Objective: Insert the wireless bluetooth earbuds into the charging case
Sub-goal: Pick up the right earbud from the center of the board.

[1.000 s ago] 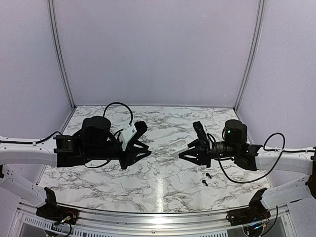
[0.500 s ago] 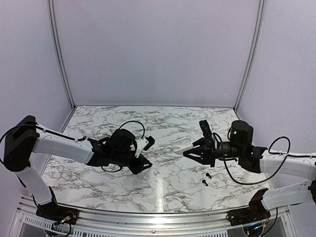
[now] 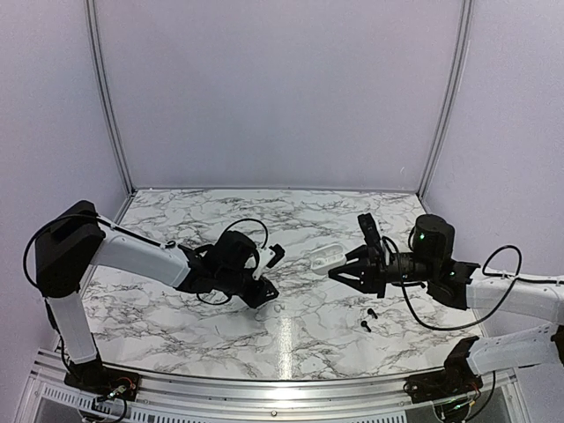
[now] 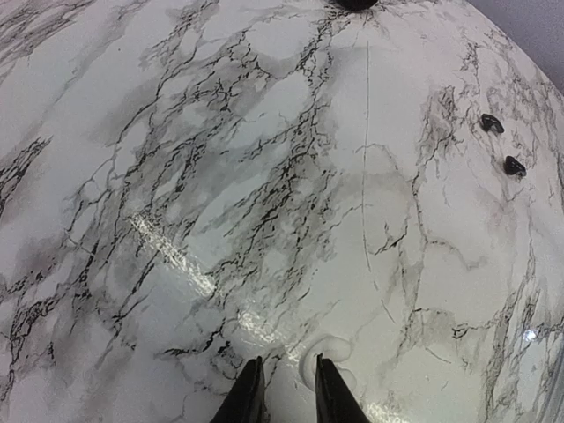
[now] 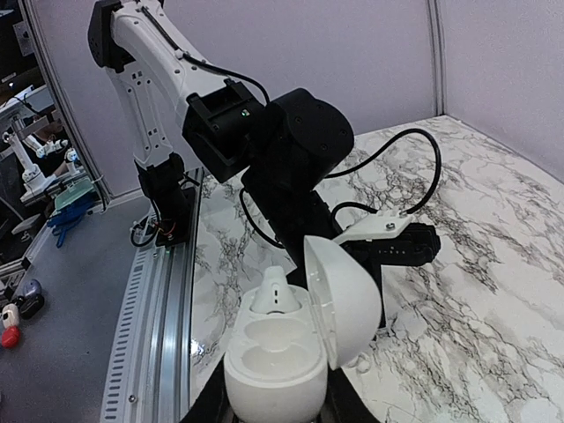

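Progress check: I'd call it roughly a quarter done. The charging case (image 5: 269,379) is up off the marble table (image 3: 176,322), lid (image 5: 345,300) flipped open. One white earbud (image 5: 274,295) is already seated in the slot farther from the right wrist camera. The empty slot (image 5: 269,357) next to it has nothing in it yet.

What's left, as far as I can see:
- a loose white earbud (image 4: 328,352) lying on the marble, off to the left of the case and nearer the arm bases
- two black earbuds (image 3: 368,318) also on the marble, below the case in the overhead view and well apart from it. No second case shows anywhere, so no idea where those are meant to go.

Grippers: the right gripper (image 3: 337,268) is clamped on the bottom half of the case, holding it with the open slots facing up. The left gripper (image 4: 286,398) is down low over the marble with its jaws only a narrow gap apart, and nothing is in that gap. The loose white earbud sits right at the tip of one finger, partly covered by it, so it's lined up but not pinched yet.
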Action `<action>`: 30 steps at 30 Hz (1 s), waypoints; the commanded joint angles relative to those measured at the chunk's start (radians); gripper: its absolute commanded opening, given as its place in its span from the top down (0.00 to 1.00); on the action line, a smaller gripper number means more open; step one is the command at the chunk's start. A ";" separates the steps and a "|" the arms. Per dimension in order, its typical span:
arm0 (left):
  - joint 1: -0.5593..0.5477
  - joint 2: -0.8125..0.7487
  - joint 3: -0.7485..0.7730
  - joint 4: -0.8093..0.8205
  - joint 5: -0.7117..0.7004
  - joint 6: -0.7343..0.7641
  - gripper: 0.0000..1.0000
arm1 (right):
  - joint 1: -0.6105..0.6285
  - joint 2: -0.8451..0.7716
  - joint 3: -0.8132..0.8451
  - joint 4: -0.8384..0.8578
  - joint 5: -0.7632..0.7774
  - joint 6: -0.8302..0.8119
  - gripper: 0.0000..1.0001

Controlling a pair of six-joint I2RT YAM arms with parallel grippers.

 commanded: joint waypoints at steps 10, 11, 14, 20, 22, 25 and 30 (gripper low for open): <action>0.000 0.071 0.030 -0.012 0.065 -0.010 0.78 | -0.007 -0.026 0.007 -0.019 0.013 -0.011 1.00; -0.001 0.073 0.031 -0.013 0.069 -0.009 0.78 | -0.007 -0.029 0.007 -0.020 0.015 -0.011 1.00; -0.005 0.083 0.042 -0.024 0.074 -0.002 0.78 | -0.007 -0.028 0.010 -0.026 0.016 -0.017 1.00; -0.024 0.108 0.075 -0.068 0.078 0.018 0.78 | -0.008 -0.031 0.013 -0.038 0.015 -0.026 1.00; -0.030 0.114 0.079 -0.075 0.081 0.019 0.78 | -0.007 -0.033 0.013 -0.041 0.017 -0.029 1.00; -0.035 0.120 0.078 -0.084 0.084 0.019 0.78 | -0.008 -0.036 0.014 -0.045 0.020 -0.031 1.00; -0.051 0.122 0.080 -0.105 0.067 0.030 0.77 | -0.007 -0.034 0.014 -0.046 0.019 -0.033 1.00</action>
